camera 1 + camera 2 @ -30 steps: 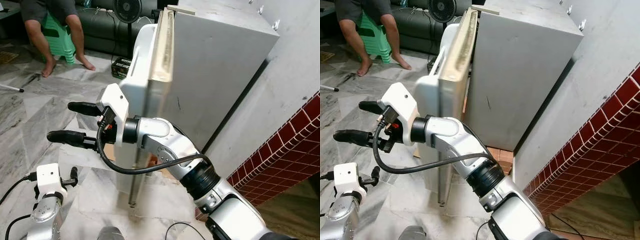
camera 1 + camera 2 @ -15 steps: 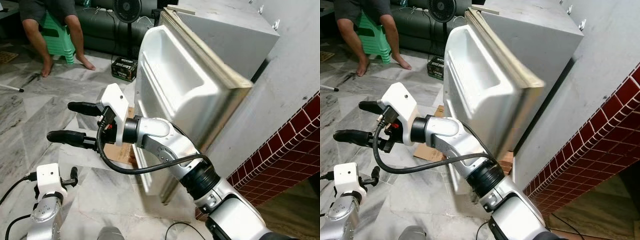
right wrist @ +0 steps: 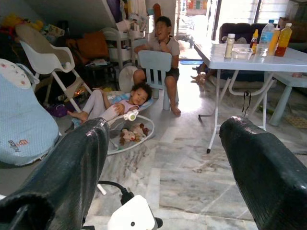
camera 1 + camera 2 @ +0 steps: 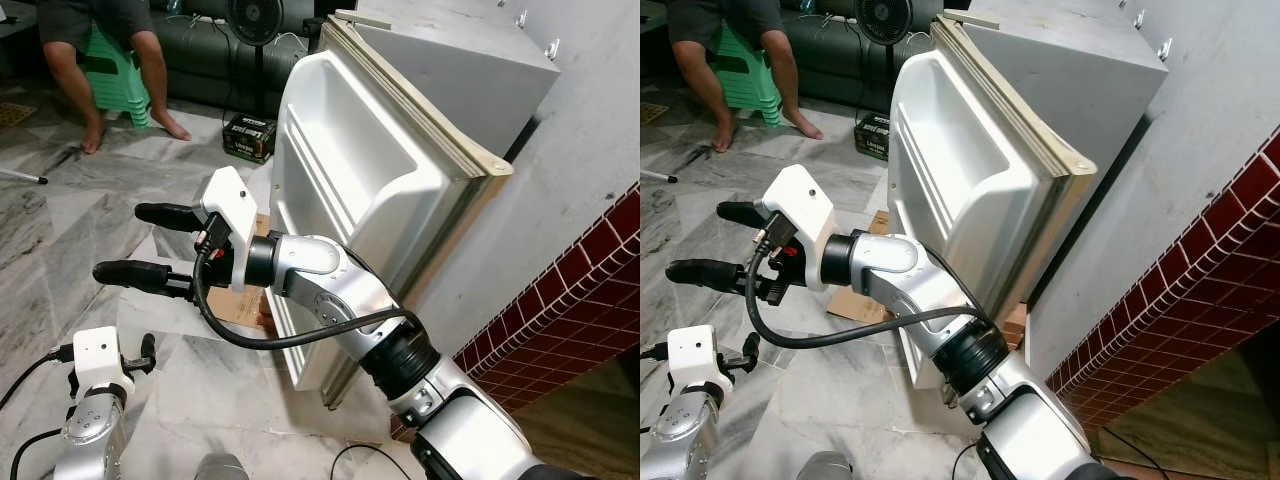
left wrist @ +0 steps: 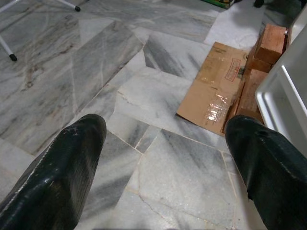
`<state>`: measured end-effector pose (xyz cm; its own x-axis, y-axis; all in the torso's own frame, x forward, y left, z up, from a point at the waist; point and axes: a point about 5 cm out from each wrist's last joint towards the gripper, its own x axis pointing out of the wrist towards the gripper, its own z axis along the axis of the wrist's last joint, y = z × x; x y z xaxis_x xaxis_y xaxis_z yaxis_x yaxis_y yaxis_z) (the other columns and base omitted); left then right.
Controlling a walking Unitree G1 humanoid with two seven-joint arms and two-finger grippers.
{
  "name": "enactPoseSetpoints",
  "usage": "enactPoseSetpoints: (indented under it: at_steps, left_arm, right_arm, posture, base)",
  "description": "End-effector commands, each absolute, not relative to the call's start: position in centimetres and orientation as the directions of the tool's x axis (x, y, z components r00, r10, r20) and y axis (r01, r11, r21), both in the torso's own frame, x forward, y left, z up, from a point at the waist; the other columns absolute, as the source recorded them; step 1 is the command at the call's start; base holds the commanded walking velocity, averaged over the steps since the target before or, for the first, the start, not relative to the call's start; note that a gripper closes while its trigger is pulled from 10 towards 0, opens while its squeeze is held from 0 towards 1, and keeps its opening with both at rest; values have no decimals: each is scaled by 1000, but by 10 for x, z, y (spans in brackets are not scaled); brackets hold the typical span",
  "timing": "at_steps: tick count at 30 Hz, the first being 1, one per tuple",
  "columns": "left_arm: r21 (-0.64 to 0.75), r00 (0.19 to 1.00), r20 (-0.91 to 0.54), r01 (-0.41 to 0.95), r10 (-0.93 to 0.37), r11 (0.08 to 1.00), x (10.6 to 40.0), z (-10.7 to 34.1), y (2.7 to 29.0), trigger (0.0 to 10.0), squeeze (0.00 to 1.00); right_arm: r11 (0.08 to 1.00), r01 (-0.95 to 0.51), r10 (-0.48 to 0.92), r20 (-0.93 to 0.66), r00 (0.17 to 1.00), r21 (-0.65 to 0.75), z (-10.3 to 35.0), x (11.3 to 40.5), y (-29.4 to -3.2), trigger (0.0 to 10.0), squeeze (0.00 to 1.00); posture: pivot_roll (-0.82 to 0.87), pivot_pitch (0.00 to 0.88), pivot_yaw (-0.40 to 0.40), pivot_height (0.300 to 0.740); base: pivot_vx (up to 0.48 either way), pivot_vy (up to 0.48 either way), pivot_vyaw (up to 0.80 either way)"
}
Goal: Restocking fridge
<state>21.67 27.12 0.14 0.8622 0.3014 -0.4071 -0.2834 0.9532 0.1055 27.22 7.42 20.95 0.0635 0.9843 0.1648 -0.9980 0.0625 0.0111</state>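
The grey fridge [image 4: 440, 90] stands against the wall, and its door [image 4: 360, 190] is swung wide, the white inner liner with its empty shelves facing me. My right gripper [image 4: 120, 242] is held out to the left of the door, at mid-height, open with nothing between its black fingers [image 4: 135, 275]. It is apart from the door. My left gripper [image 5: 165, 127] hangs low at the bottom left, open and empty over the marble floor. I cannot see inside the fridge.
A flattened cardboard sheet [image 5: 216, 86] and red bricks [image 5: 266, 48] lie on the floor at the foot of the door. A person [image 4: 100, 60] sits on a green stool [image 4: 115, 70] at the far left, by a fan [image 4: 253, 15]. A red-tiled wall [image 4: 570, 290] runs along the right.
The fridge door's free edge has swung to the right: a second ago I saw it edge-on, now its inner side faces me. Neither arm has moved.
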Motion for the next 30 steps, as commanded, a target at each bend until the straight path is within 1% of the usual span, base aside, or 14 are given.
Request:
enactPoseSetpoints:
  at_steps: [1, 30]
  left_arm:
    - [109, 869, -407, -261, 282, 959, 220, 3, 269, 10000, 0]
    - [109, 869, -407, -261, 282, 959, 220, 3, 269, 10000, 0]
  right_arm:
    - [-124, -992, 929, 352, -117, -5, 256, 227, 128, 10000, 0]
    - [-124, -992, 929, 352, -117, -5, 256, 227, 128, 10000, 0]
  posture:
    - [208, 0, -101, 740]
    - [208, 0, -101, 740]
  base:
    - [0, 0, 0]
    - [0, 0, 0]
